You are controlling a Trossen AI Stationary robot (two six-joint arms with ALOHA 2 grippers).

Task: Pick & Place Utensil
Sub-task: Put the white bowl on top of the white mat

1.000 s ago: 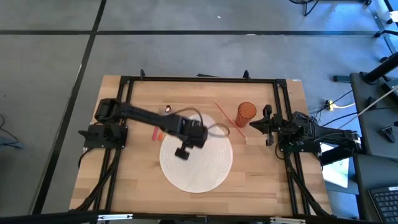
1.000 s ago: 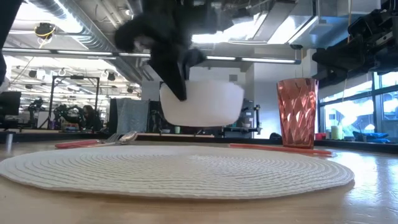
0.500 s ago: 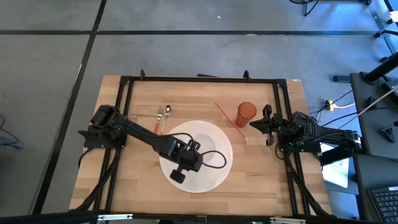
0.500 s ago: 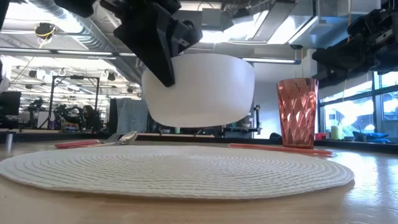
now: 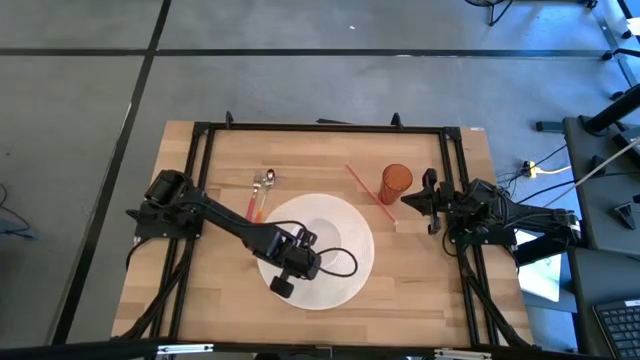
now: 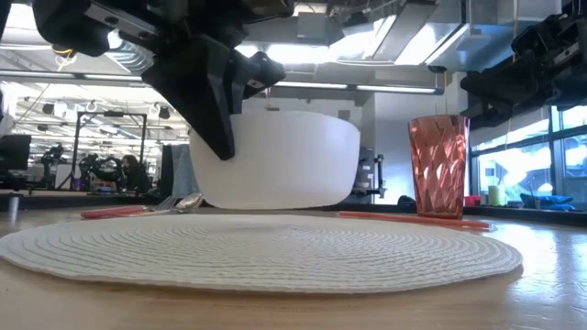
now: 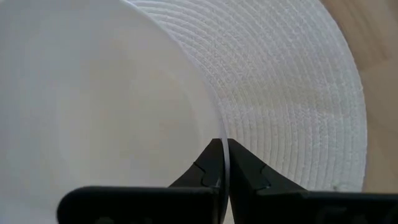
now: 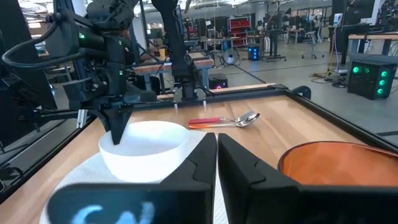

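My left gripper is shut on a white bowl over the round white placemat. In the low view the bowl sits level a little above the mat. The right wrist view shows the same bowl. A spoon with a red handle lies on the wood at the mat's far-left side, also visible in the right wrist view. My right gripper is shut and waits by the table's right edge, touching nothing. My left gripper pinches the bowl's rim on its near-left side, one finger inside the bowl and one outside. The fingers come from above, pointing down. The bowl is upright and lifted just clear of the placemat.
An orange ribbed cup stands right of the mat's far side, large in the right wrist view. A thin orange stick lies on the wood beside it. A black frame runs around the table.
My left gripper has carried the bowl from the mat's far part toward the near edge and then down. The bowl has stayed upright and has dropped from well above the mat to just over it. The gripper has stayed shut on the rim.
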